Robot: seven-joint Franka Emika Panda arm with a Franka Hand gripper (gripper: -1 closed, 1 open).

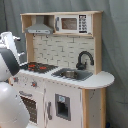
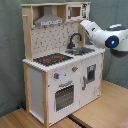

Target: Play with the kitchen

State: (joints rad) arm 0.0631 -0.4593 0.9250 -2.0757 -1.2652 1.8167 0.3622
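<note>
The white arm [image 2: 102, 35] partly hides the kitchen [image 2: 62, 70], a white-and-wood unit on a wooden table [image 2: 102, 107]; whether the claw is clenched, I cannot tell.

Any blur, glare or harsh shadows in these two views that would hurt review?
In the first exterior view the robot arm fills the lower left as a soft white blur, while the kitchen is evenly lit, without harsh shadows. In the second exterior view lighting is even too; the steel sink shows only mild sheen and the arm looks soft-edged.
</note>
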